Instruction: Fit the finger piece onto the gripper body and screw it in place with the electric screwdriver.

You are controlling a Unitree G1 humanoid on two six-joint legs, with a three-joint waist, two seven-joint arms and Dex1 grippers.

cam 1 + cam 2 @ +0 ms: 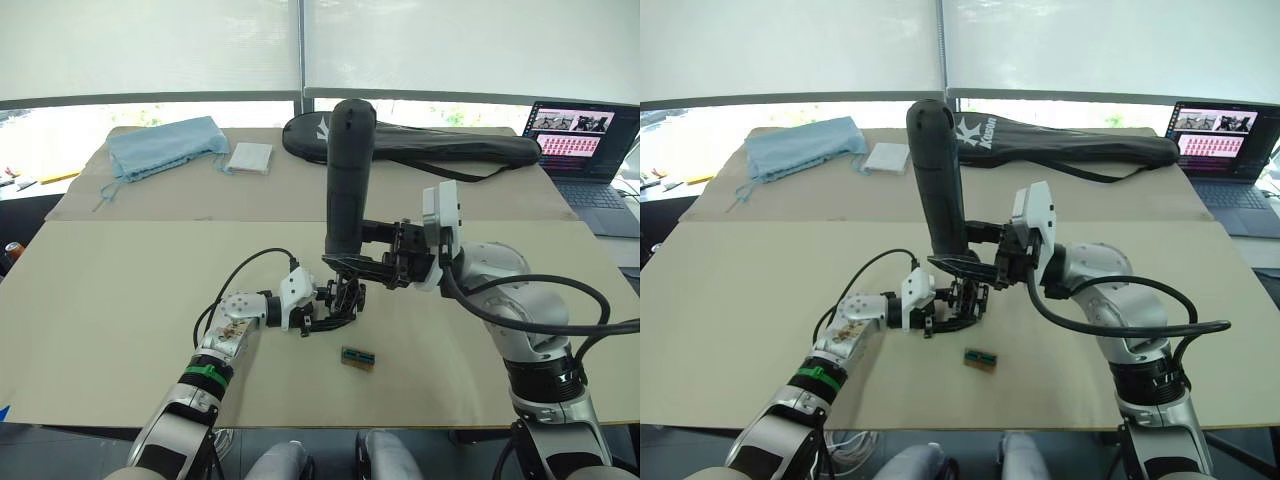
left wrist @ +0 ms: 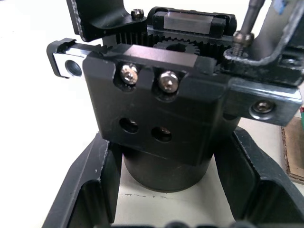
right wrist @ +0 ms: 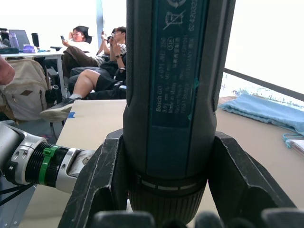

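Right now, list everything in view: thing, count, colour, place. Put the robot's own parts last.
electric screwdriver: 1, dark grey-black, upright over the table's middle, held by the right gripper
gripper body: 1, black, on the table under the screwdriver, held by the left gripper
small block: 1, green-brown, near the table's front edge
racket bag: 1, black with white lettering, far side
cloth: 1, light blue, far left
flat packet: 1, white, beside the cloth
laptop: 1, dark, screen lit, far right
table: 1, beige
people: at least two, seated, in the right wrist view's background
left gripper: 1, black fingers, around the gripper body
right gripper: 1, black fingers, clamped on the screwdriver
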